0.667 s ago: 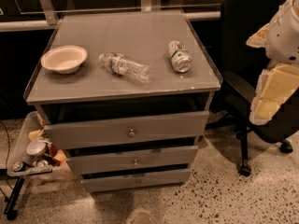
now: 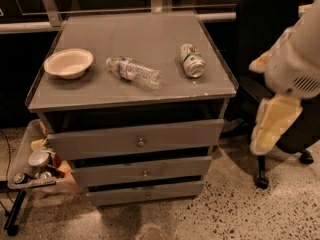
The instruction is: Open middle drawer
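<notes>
The grey cabinet has three stacked drawers. The middle drawer (image 2: 142, 170) has a medium-height flat front with a small round metal knob (image 2: 145, 173). Its front sits nearly flush between the taller top drawer (image 2: 137, 138) and the slim bottom drawer (image 2: 147, 193). My gripper (image 2: 274, 126) is the cream-coloured end of the white arm at the right edge. It hangs in the air to the right of the cabinet, higher than the cabinet top, and touches nothing.
On the cabinet top (image 2: 100, 91) lie a white bowl (image 2: 68, 62), a plastic bottle (image 2: 133, 72) on its side and a can (image 2: 192, 60). A black office chair (image 2: 265, 44) stands behind my arm at the right. A tray of clutter (image 2: 35, 166) sits low at the left.
My arm's cream-coloured end has moved down and a little left, closer to the cabinet's right side. The drawers and the things on top have not moved.
</notes>
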Controlling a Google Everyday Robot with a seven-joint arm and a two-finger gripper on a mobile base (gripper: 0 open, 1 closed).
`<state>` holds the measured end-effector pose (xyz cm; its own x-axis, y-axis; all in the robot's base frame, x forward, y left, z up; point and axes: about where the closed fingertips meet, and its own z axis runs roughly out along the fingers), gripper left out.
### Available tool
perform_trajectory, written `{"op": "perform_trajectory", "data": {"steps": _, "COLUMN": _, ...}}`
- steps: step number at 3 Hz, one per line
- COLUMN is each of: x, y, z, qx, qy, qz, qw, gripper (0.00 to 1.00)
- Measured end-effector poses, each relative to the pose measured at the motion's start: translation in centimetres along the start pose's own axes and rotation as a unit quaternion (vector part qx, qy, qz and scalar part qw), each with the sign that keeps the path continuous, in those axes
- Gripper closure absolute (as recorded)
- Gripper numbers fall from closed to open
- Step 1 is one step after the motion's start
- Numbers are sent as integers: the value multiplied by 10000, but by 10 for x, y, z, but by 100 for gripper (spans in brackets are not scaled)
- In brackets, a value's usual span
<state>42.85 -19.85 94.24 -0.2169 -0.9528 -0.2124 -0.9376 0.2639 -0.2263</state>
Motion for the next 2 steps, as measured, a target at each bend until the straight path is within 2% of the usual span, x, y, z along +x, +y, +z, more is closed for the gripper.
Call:
{"op": "perform_trajectory", "data": {"steps": 1, "x": -27, "y": 30, "z": 57, "qx": -104, "qy": -140, "qz": -87, "qw": 9998, "gripper": 0}}
{"op": "perform_trajectory", "data": {"steps": 2, "x": -32, "y": 66, "z": 140, "qx": -496, "qy": -27, "qz": -73, "qw": 9987, "gripper": 0}}
